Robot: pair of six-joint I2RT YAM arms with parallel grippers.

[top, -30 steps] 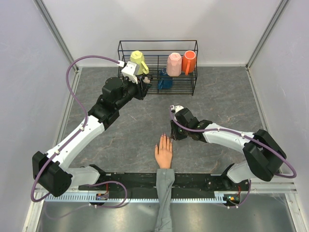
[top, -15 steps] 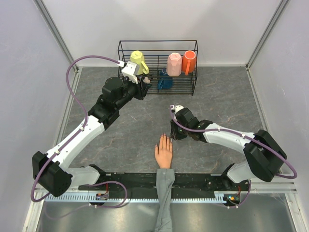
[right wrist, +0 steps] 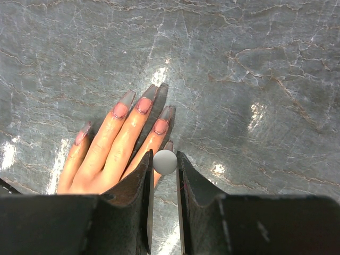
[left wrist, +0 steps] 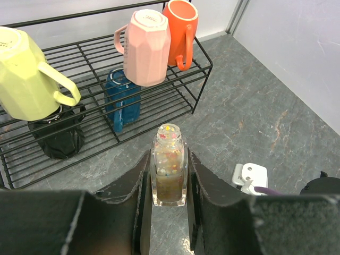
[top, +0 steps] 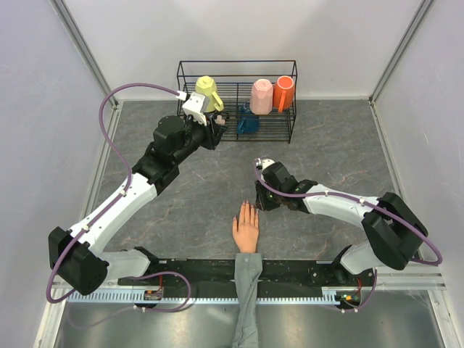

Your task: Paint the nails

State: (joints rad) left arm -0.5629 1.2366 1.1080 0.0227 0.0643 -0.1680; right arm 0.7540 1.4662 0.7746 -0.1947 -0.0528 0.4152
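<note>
The peach mannequin hand [top: 246,230] with a grey sleeve lies palm down at the near edge, fingers pointing away. In the right wrist view its long nails [right wrist: 144,104] are pinkish with greyish tips. My right gripper [top: 259,204] is shut on a round grey brush cap [right wrist: 164,162] and holds it right over the little finger, whose nail [right wrist: 169,144] peeks out just beyond the cap. The brush itself is hidden. My left gripper [top: 216,125] is raised by the rack and is shut on an open glass nail polish bottle [left wrist: 169,170] with coloured glitter.
A black wire rack [top: 236,63] stands at the back with a yellow mug [top: 206,93], a pink mug [top: 262,96], an orange mug [top: 284,93] and a blue item [top: 247,122]. A black item [left wrist: 58,135] lies under the yellow mug. White walls enclose the grey table.
</note>
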